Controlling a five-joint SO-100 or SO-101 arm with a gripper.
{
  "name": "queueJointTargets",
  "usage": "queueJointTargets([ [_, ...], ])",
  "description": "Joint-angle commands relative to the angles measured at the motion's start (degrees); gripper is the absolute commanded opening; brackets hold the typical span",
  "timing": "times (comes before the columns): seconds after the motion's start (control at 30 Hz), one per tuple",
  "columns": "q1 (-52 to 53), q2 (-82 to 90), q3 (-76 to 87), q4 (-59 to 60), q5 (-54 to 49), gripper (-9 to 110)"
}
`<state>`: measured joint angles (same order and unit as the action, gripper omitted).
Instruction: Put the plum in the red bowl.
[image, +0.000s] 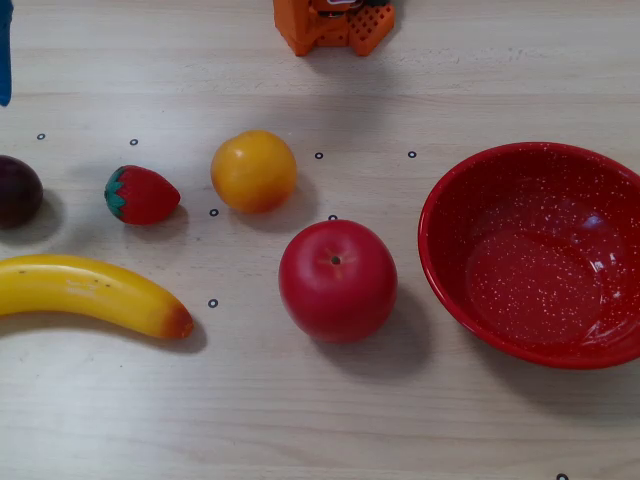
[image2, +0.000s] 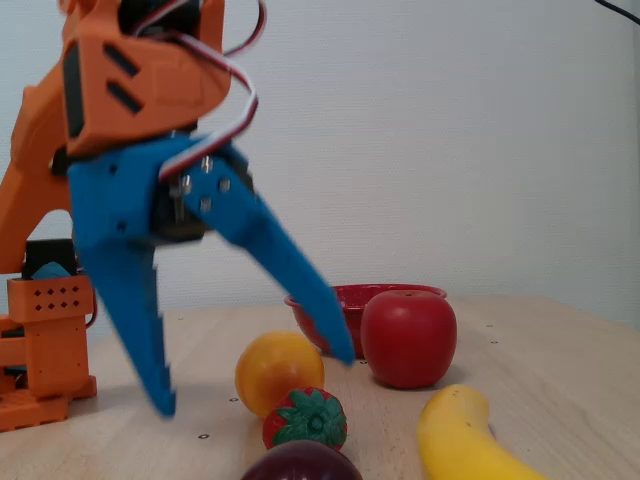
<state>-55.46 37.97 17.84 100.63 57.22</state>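
Note:
The plum (image: 18, 190) is small, dark purple-maroon and lies at the far left edge of a fixed view; it also shows cut off at the bottom edge of a fixed view (image2: 300, 463). The red speckled bowl (image: 540, 255) stands empty at the right, and its rim (image2: 340, 299) shows behind the apple. My blue gripper (image2: 255, 375) hangs above the table with its jaws spread wide and nothing between them. Only a sliver of one blue finger (image: 5, 50) shows at the top left edge, farther back than the plum.
On the wooden table lie a strawberry (image: 142, 194), an orange (image: 254, 171), a big red apple (image: 337, 281) and a banana (image: 95, 293), all between the plum and the bowl. The orange arm base (image: 333, 25) stands at the far edge.

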Motion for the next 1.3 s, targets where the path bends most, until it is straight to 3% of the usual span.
queueJointTargets([
  [0.0,-2.11,0.97,-6.06,0.44,3.16,46],
  [0.57,0.97,-15.21,-20.57,-3.16,5.1,48],
  [1.27,5.01,-16.61,-19.42,-3.43,4.66,50],
])
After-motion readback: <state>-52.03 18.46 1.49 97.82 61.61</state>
